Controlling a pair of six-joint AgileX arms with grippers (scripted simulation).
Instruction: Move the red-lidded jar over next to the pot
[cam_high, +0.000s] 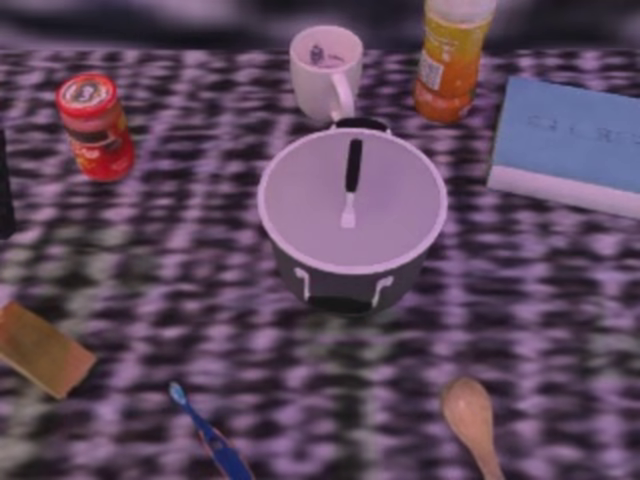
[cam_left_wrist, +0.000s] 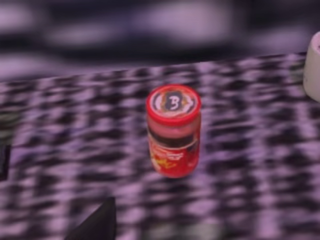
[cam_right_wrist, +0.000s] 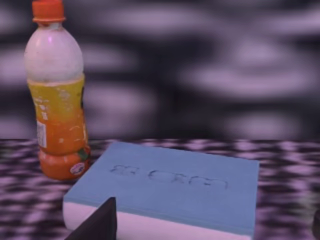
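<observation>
We count nine loose items on the worktop (cam_high: 560, 300), one of each. From left to right in the top view: one tan block (cam_high: 40, 350) at the left edge, near side; one red-lidded jar (cam_high: 95, 127) at the far left; one blue toothbrush (cam_high: 208, 432) at the near edge; one white mug (cam_high: 327, 70) at the far edge; one pot (cam_high: 352, 222) in the centre, with one black-handled lid on it; one orange bottle (cam_high: 452, 60) at the far edge; one wooden spoon (cam_high: 472, 418) at the near edge; one blue book (cam_high: 570, 145) at the right edge.

The worktop carries a mottled purple, black and grey pattern across its whole surface. The background beyond its far edge is dark and blotched in the same tones.

The red-lidded jar stands upright, well apart from the pot, with open worktop between them. The mug stands just beside the pot's far rim.

Only a dark bit of our left pincer appears in the top view, at the left edge. In the left wrist view, the jar (cam_left_wrist: 173, 131) stands upright ahead of our left pincer, untouched; only one dark finger tip (cam_left_wrist: 97, 222) shows, so we cannot tell how far that pincer is open. In the right wrist view, one finger tip (cam_right_wrist: 97, 222) shows before the book (cam_right_wrist: 175, 192) and bottle (cam_right_wrist: 57, 95) and another at the lower right edge; the right pincer is open.
</observation>
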